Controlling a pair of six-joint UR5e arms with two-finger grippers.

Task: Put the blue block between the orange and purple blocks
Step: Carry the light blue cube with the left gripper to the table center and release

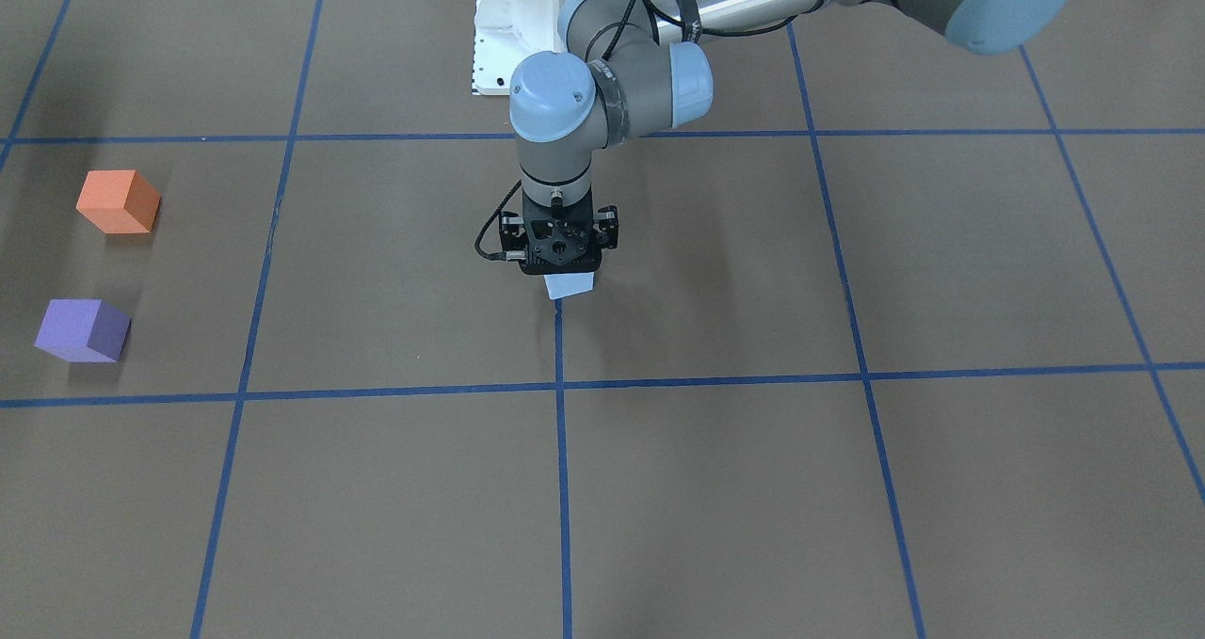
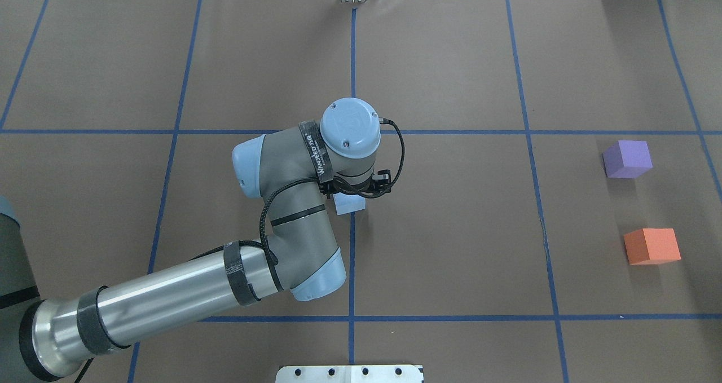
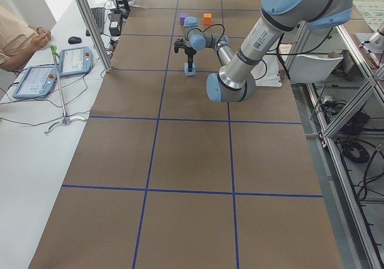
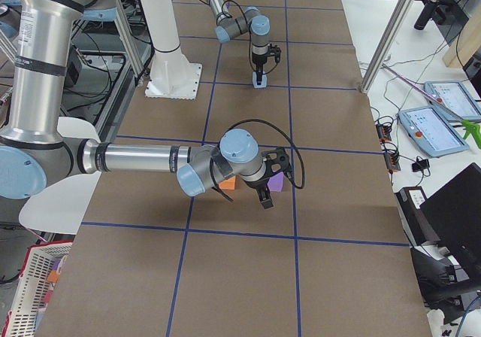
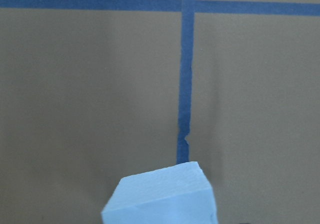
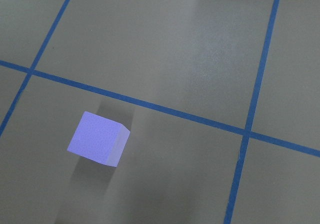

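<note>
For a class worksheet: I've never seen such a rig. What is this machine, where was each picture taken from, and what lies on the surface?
It is a robot with two jointed arms at a taped brown table. Four fixed cameras look from the front, overhead and each table end; two more sit on the wrists. The left tool is opening above the blue block. The orange block and purple block sit apart on the table, near the right arm.

A brown tabletop (image 2: 451,61) carries a grid of blue tape (image 2: 352,61). Along one side runs a white desk (image 3: 36,149) with two tablets (image 3: 36,81), a mouse (image 3: 74,39) and loose cables (image 3: 27,122). Aluminium posts (image 3: 90,23) stand at its edge. On the other side is what seems a grey floor (image 3: 360,221). The light is even.
</note>
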